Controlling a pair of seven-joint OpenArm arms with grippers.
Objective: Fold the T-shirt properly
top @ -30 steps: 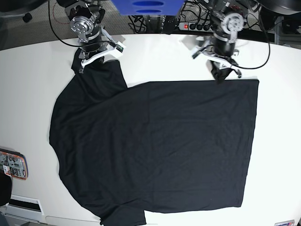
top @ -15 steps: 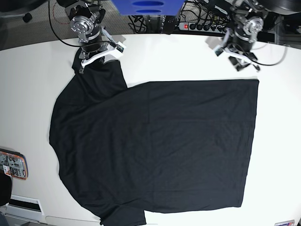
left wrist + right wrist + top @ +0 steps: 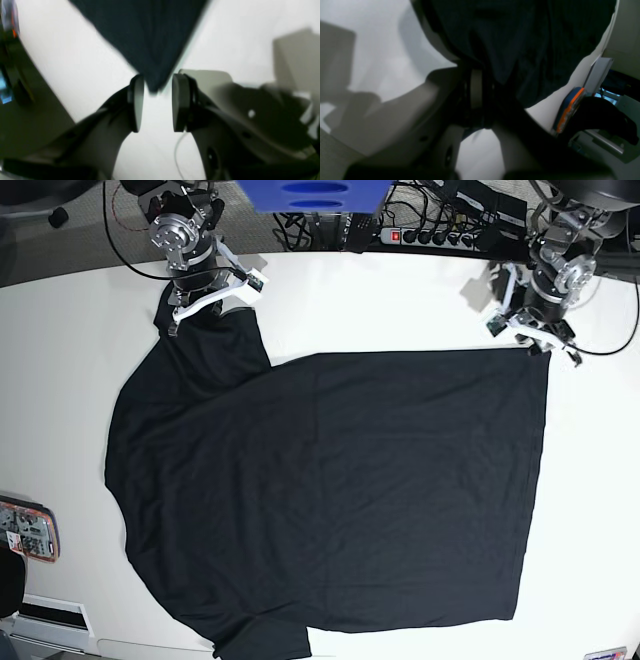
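The black T-shirt (image 3: 330, 490) lies spread on the white table (image 3: 60, 380), covering its middle and reaching to the bottom edge of the base view. At eleven o'clock in this view, the right gripper (image 3: 178, 320) has its jaws closed upon a bunched part of the shirt. At one to two o'clock, the left gripper (image 3: 540, 348) is at the upper corner of the shirt; its jaws stand open, with the corner between them in the left wrist view. At nine o'clock, by the table's side, there is a case with orange edge (image 3: 28, 530). Behind the table, at twelve o'clock, I see a blue object (image 3: 315, 194) and tangled black cables (image 3: 430, 215).
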